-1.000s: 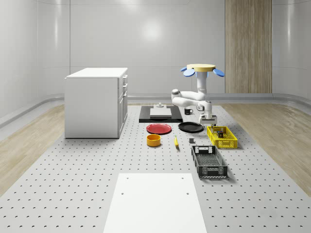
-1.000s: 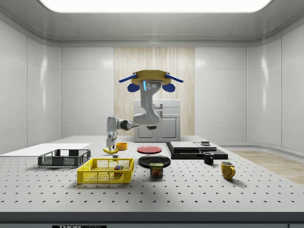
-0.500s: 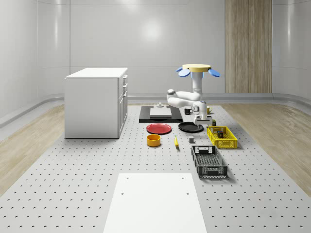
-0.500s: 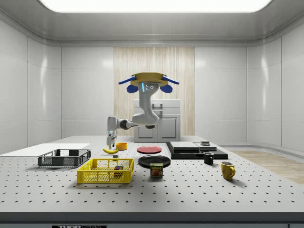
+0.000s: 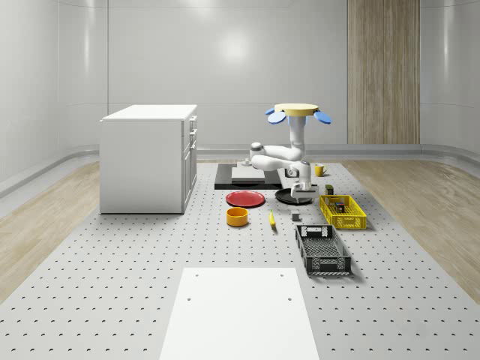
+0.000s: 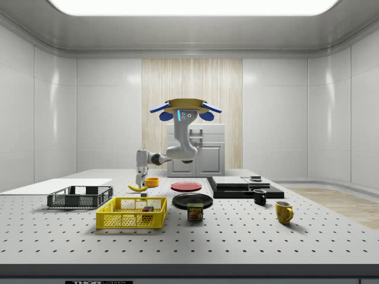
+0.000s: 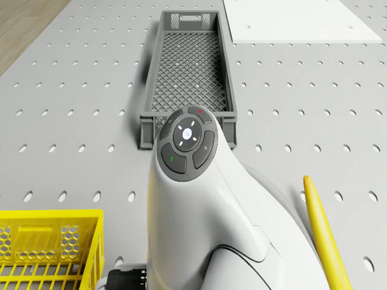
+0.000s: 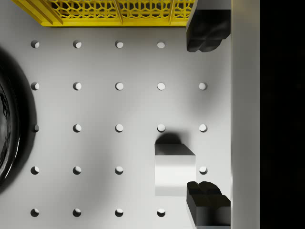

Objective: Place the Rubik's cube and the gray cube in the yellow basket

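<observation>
Hovering drone (image 5: pixel 298 112) over black plate (image 5: pixel 289 196) | gripper (image 8: pixel 208 112) spread wide above gray cube (image 8: pixel 174 169) | cube plain, pale-faced, sharp-edged

Simulated robotics lab, indoor test room. Floor-level optical breadboard table (image 5: pixel 112 262), gray, regular grid of mounting holes, takes up the room's middle. Plain pale wall panels (image 5: pixel 225 67) all round with curved skirting; one wood-slat panel (image 5: pixel 382 71) at about 1 o'clock in the whole-scene view. Large ceiling light panel (image 6: pixel 189 6) in the side view. White drawer cabinet (image 5: pixel 148 157) stands on the table at 10 o'clock. Wood-look flooring (image 5: pixel 45 217) borders the table. A drone (image 5: pixel 298 112) with an arm hovers over test props.
</observation>
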